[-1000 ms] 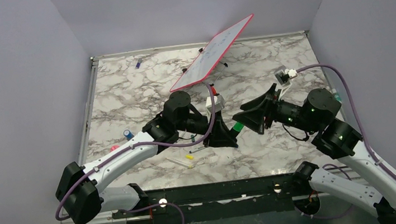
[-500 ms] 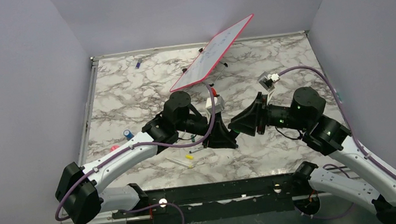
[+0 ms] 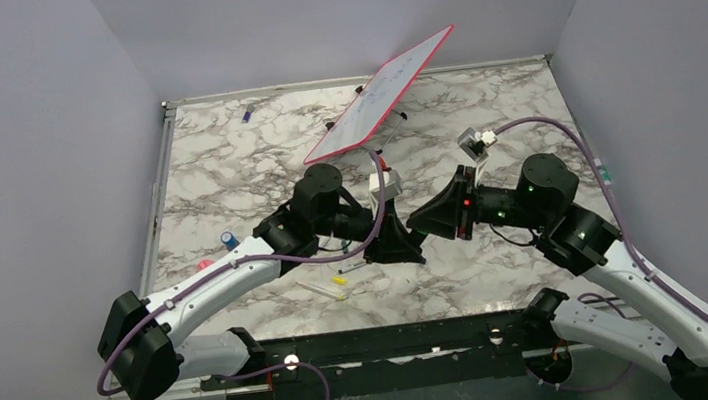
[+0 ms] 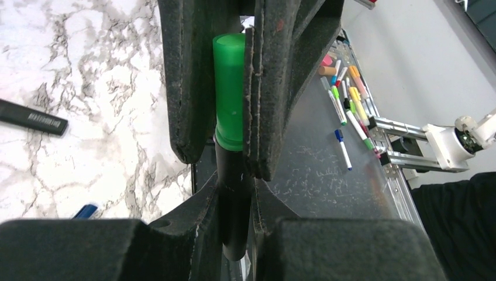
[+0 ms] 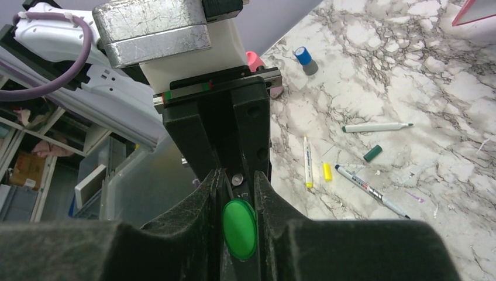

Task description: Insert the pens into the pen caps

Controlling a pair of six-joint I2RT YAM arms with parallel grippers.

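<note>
A black-barrelled pen [image 4: 234,216] is clamped between the fingers of my left gripper [image 4: 236,193], which is shut on it. A green pen cap [image 4: 229,93] sits on the pen's far end. My right gripper [image 5: 237,181] faces the left one tip to tip and is shut on that cap, whose round green end [image 5: 239,228] shows between its pads. In the top view the two grippers [image 3: 397,240] [image 3: 430,219] meet above the table's middle, and they hide the pen and cap there.
On the marble table [image 3: 226,174] lie a green-tipped white pen [image 5: 374,127], a dark green cap [image 5: 372,153], a yellow cap [image 5: 327,171], a yellow-ended pen [image 5: 306,161], a blue-tipped pen [image 5: 371,190] and a black pen [image 4: 32,117]. A blue cap [image 3: 229,239] stands left. A red-framed whiteboard [image 3: 379,97] leans at the back.
My right gripper has moved left up to the left gripper and closed on the green cap. The left arm and its pen have stayed put.
</note>
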